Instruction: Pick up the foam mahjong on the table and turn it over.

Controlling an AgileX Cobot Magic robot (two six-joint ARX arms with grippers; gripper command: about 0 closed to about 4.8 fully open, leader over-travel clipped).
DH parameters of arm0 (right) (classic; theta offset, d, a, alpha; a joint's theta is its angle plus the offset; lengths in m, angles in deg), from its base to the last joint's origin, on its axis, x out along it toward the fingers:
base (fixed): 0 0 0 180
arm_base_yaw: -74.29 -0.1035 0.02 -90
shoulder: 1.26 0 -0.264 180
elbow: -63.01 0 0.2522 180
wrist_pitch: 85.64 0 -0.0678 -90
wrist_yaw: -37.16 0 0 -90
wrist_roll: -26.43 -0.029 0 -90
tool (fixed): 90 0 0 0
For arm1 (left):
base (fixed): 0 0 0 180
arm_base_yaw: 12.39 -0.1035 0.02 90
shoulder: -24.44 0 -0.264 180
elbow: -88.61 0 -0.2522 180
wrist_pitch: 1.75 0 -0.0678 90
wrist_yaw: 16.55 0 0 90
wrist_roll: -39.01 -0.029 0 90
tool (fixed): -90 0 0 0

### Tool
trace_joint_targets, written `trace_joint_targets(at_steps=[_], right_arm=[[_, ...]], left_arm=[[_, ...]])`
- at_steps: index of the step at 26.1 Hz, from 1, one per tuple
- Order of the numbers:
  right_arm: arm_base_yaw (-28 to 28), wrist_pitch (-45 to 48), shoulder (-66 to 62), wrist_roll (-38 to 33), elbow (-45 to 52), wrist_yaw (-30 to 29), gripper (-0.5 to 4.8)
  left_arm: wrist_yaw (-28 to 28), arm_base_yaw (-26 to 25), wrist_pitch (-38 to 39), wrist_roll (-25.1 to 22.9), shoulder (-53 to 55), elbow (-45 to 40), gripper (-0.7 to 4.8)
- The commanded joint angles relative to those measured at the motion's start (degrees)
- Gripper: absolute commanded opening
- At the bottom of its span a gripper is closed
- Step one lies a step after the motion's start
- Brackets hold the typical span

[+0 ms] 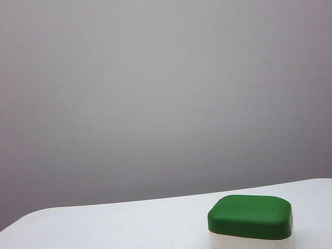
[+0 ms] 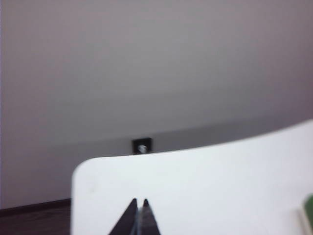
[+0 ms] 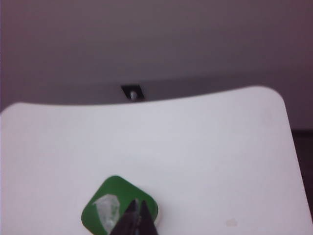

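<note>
Foam mahjong [image 1: 251, 225]: lies flat on the table [image 1: 106, 238], dark green half up, white half down against the surface. Marked face not visible from the room camera.

Right jaws [image 3: 137, 204]: clenched tip to tip, nothing between them. They hang above the tile; in the right wrist view the tips overlap the tile's near edge, so the tile sits well below and ahead of them. They do not touch it.

Left jaws [image 2: 139, 203]: pressed together as well, empty. Bare table lies under and ahead of them; only a sliver of the foam mahjong [image 2: 309, 210] shows, well off to one side of the tips.

Arms in the room view: neither arm nor jaws appear there; the tile sits alone at the near right of the table.

Tile surface: a pale glare patch on the green top in the right wrist view; it looks like reflection, though I cannot tell for sure.

Progress: judging by the green side up and both jaws empty, the flip may already be done, with nothing left but clearing the arms. If not, the whole pick and turn is still ahead. The pictures alone do not settle which.
</note>
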Motion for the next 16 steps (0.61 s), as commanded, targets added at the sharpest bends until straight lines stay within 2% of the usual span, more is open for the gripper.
trace_joint_targets(at_steps=[1,4,8,10,16], right_arm=[[-0.15,4.26,6.8,0.28,7.15,1.33,-0.06],[-0.15,7.48,12.0,-0.96,12.96,2.54,-0.06],[-0.13,9.84,20.15,-2.78,19.15,4.94,-0.06],[-0.11,10.01,23.8,-2.89,20.83,5.25,-0.06],[0.28,10.93,29.16,-2.05,24.76,6.19,-0.06]], left_arm=[[-1.51,-1.22,-0.87,1.68,-4.94,-2.89,-0.06],[-4.07,-1.09,-3.19,1.27,-9.6,-6.51,-0.06],[-4.13,-1.11,-6.51,1.38,-19.21,-12.33,-0.06],[-5.03,-1.11,-6.45,2.93,-24.06,-14.51,-0.06],[-4.96,-1.11,-5.42,4.83,-25.59,-17.75,-0.06]])
